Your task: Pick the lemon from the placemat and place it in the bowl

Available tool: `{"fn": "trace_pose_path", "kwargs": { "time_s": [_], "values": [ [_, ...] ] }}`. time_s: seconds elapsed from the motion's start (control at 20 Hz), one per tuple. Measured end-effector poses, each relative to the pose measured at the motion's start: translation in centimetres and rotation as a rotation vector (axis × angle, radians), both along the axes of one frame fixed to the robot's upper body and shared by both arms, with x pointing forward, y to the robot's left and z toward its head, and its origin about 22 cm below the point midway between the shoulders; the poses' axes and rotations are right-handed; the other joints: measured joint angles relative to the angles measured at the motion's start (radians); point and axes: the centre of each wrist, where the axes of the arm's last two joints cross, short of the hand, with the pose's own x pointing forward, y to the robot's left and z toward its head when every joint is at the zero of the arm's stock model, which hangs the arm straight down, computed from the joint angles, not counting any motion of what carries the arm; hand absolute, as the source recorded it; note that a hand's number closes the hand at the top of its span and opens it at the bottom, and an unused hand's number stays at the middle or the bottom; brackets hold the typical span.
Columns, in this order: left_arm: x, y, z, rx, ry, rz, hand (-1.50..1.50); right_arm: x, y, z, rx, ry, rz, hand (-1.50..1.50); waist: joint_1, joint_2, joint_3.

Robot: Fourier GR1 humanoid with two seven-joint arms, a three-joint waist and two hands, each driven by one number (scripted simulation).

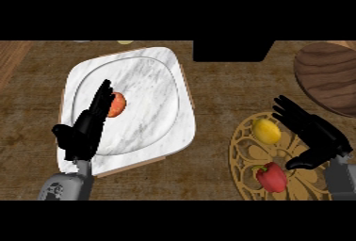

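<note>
Looking down at the counter (215, 94), I see my right hand (309, 132) over the right edge of the gold placemat (246, 155), fingers stretched out straight and pointing up and to the left, thumb spread low by the mat's edge. It holds nothing. The lemon (266, 130) lies on the upper part of the placemat, just beside my right fingertips; I cannot tell whether they touch it. A red pepper (272, 177) lies lower on the same mat, near my thumb but apart from it.

The dark wooden bowl (328, 75) sits at the upper right, partly cut by the view's edge, beyond the placemat and well apart from the lemon.

My left hand (87, 127) rests open over the left part of a white marble plate (149, 84), fingers straight and pointing up. An orange fruit (117, 104) lies on the plate right against those fingers, partly hidden by them; they are not curled round it. A black block (233, 51) stands at the far edge of the counter, between plate and bowl.
</note>
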Motion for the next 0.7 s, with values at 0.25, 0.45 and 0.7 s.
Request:
{"fn": "trace_pose_path", "kwargs": {
  "time_s": [0.25,0.45,0.7],
  "values": [
    [-0.2,0.4,0.0,0.000,-0.005,0.002,0.00,-0.4,0.5,-1.5,-0.057,0.000,-0.008,-1.50,0.001,0.000,0.000],
    [-0.1,-0.1,-0.2,-0.001,-0.004,0.002,0.00,-0.5,0.8,-2.3,-0.147,-0.008,-0.004,-1.50,0.000,-0.002,-0.002],
    [-0.4,0.0,-0.2,-0.004,-0.005,-0.004,0.00,0.6,1.6,-2.7,-0.198,-0.025,0.027,-1.50,-0.002,-0.009,-0.010]
  ]
}}
